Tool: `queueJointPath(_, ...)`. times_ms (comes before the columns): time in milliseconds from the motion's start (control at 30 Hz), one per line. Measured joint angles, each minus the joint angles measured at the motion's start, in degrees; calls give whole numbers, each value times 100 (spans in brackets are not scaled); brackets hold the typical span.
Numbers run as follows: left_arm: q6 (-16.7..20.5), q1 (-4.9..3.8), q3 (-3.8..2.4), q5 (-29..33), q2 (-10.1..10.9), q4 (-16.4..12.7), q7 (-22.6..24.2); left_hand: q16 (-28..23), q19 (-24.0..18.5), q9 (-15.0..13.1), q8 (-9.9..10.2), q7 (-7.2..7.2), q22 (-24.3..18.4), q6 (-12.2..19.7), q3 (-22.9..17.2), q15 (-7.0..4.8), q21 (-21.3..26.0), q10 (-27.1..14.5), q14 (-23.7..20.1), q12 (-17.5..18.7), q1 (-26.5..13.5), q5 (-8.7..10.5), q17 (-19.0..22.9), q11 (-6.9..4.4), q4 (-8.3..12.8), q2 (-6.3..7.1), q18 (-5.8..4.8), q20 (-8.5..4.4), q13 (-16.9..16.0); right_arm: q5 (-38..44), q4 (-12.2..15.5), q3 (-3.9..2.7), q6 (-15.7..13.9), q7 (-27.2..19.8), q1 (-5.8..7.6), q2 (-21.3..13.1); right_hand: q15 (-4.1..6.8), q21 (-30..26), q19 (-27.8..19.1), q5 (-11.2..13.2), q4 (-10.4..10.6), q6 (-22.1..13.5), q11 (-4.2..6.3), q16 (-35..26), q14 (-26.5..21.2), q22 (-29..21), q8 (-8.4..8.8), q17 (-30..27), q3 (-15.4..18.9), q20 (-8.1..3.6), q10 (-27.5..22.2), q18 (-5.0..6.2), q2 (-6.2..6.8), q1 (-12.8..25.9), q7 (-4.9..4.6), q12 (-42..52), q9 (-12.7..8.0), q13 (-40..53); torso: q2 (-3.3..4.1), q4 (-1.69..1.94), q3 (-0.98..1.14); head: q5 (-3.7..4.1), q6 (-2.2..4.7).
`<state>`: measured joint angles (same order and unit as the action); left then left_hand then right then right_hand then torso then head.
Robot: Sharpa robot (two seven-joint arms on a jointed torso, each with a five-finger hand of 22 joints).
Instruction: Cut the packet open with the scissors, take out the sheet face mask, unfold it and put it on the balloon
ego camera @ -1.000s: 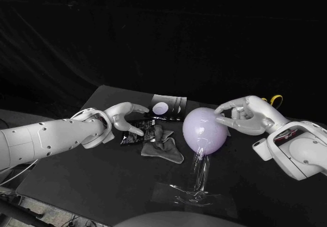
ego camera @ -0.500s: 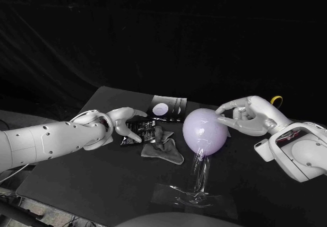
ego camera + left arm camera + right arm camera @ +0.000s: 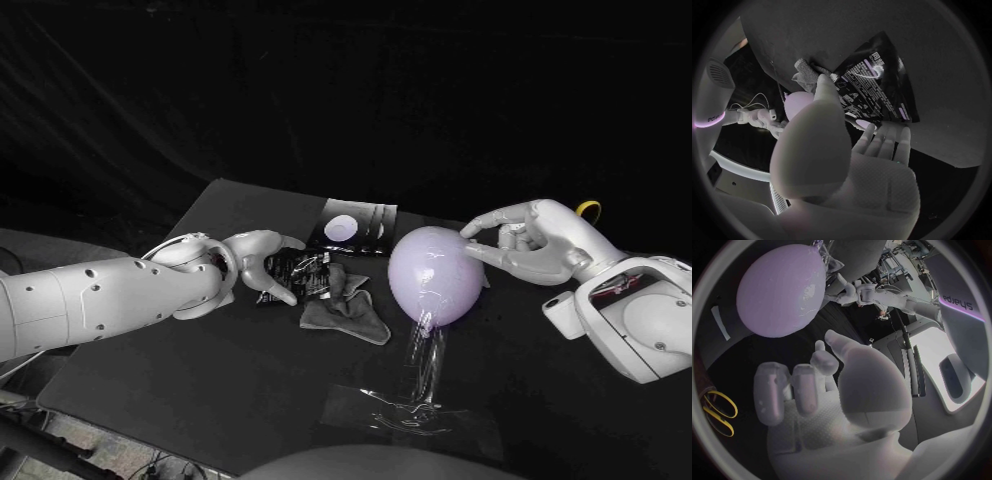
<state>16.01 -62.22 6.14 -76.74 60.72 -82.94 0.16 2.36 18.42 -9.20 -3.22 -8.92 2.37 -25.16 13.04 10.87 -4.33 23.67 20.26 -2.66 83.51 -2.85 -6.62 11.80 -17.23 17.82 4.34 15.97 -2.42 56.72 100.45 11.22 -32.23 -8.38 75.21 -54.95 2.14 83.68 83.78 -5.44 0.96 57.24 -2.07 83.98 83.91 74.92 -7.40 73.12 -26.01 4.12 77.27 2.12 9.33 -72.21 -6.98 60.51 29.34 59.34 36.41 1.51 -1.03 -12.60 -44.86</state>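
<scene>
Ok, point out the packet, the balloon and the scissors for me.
packet [image 3: 879, 75]: left wrist view, middle of its printed black face.
balloon [image 3: 433, 285]: head view, middle of its rounded body.
scissors [image 3: 590, 205]: head view, on the yellow handle loop.

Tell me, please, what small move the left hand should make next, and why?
Probably close the left hand on the packet: the packet lies out on the table, the balloon is bare, and that hand holds nothing.
</scene>
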Motion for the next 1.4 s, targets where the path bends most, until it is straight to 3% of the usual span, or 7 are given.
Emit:
queueJointPath(333,28,138,-10,-235,6,-95,-174,-22,-133,109,81,28,-8,364,9,29,43,-312,-214,52,-22,0,73,16,-9,22,-2,9,31,2,16,0,-7,5,2,-38,-1,-21,-1,0,0,-8,0,-8,-1,3,0,-16,0,0,0,0,0,0,8,-33,0,-17,2,-3,2,-2,-32)
queueJointPath(800,266,362,-64,-678,-16,-78,-225,-22,-177,148,81,41,-36,512,9,-20,80,-470,-306,52,195,2,91,-26,-10,-7,-29,-19,38,2,25,0,-22,6,3,-72,-10,-27,-11,0,16,-7,0,-9,-10,-2,0,-38,-16,10,-42,0,0,0,9,-66,3,-36,-1,2,1,10,-70)
queueJointPath(1033,393,378,-89,-739,-37,-66,-216,141,273,-26,-33,14,-35,16,-197,-30,-73,117,346,-51,631,15,-93,-41,-157,49,-24,-41,-21,2,28,1,-19,9,3,-86,-10,-27,-12,0,16,-6,0,-10,-10,-1,0,-5,-16,10,-42,0,0,0,11,-67,10,-1,-2,-3,-2,10,-81)
queueJointPath(1167,490,369,-111,-736,-42,-54,-181,381,773,-267,-281,-46,-35,-681,-851,-78,-250,869,1251,-221,735,0,-134,-50,-155,138,-25,-42,-115,2,32,1,-18,10,4,-89,-10,-27,-12,0,16,-5,1,-13,-10,0,0,-5,-16,10,-42,0,0,0,11,-67,10,10,-2,-5,1,11,-86)
queueJointPath(1300,639,360,-120,-735,-52,-23,-128,404,1549,-496,-542,-145,-37,-1385,-1627,-116,-274,1992,2135,-419,624,-4,-131,-69,-8,-57,-25,-41,-150,2,33,1,-17,12,4,-95,-10,-27,-13,0,16,-5,1,-20,-10,2,0,-3,-16,10,-42,0,0,0,12,-67,15,27,-2,-6,4,19,-88)
queueJointPath(1333,666,360,-120,-732,-54,-18,-115,405,1641,-534,-592,-165,-37,-1544,-1696,-104,-274,2172,2244,-454,681,-4,-131,-71,-16,-202,-25,-42,-177,2,33,1,-17,12,4,-96,-10,-27,-13,0,16,-5,1,-20,-10,2,0,2,-16,10,-42,0,0,0,12,-67,15,27,-2,-6,4,21,-88)
queueJointPath(1400,722,362,-119,-724,-58,-4,-89,406,1811,-567,-661,-195,-37,-1782,-1849,-114,-274,2415,2480,-524,1189,-31,-131,-72,5,-844,-25,-61,-200,2,35,1,-17,12,4,-98,-10,-27,-20,0,16,-4,1,-20,-11,2,0,5,-16,17,-42,0,0,0,12,-67,15,27,-1,-6,4,23,-90)
